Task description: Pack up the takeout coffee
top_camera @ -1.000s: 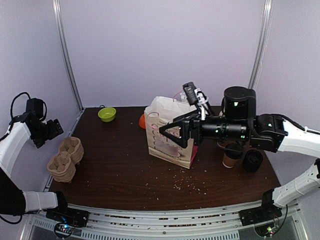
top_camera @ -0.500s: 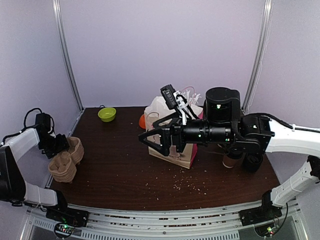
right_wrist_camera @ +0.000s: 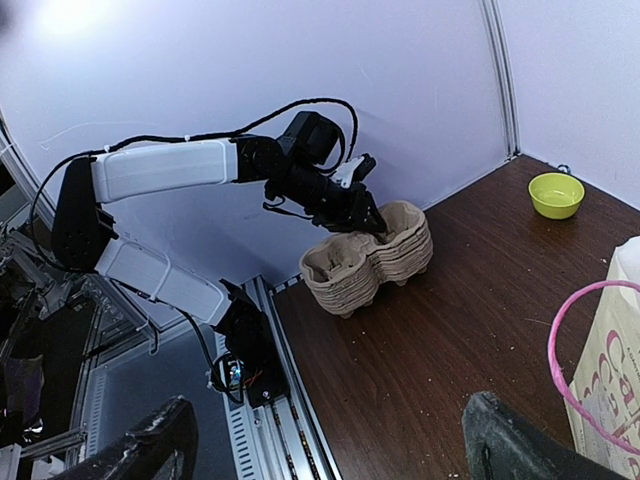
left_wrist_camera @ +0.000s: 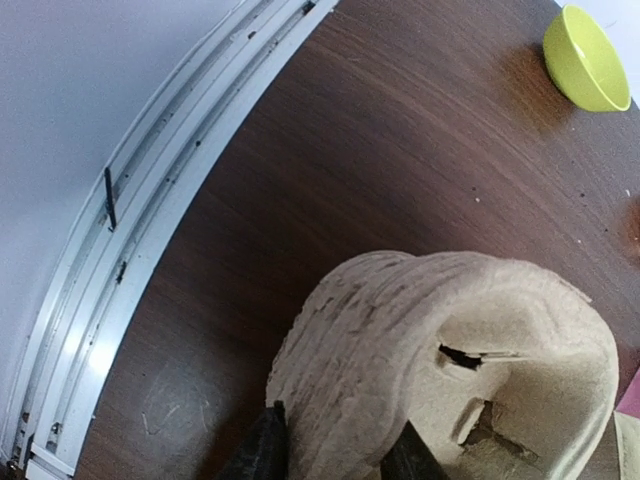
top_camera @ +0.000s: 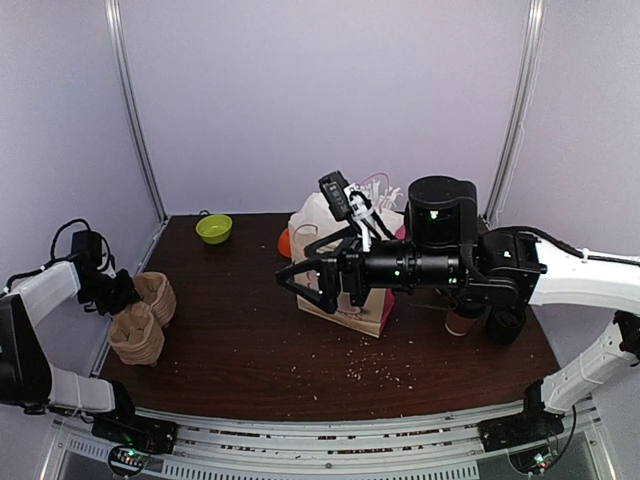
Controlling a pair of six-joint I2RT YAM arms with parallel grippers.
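Far left, your left gripper (left_wrist_camera: 338,456) pinches the carriers (left_wrist_camera: 440,350); slide the whole stack right. Your right gripper (top_camera: 305,286) gapes before the bag (top_camera: 325,218); the coffee (top_camera: 462,321) stands right, half hidden by that arm.

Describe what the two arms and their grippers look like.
Both arms have white links between black joints. The left arm trails a looping black cable; the right arm shows small green lights on its black housings. The left gripper and right gripper are black, each with two tapered fingers.
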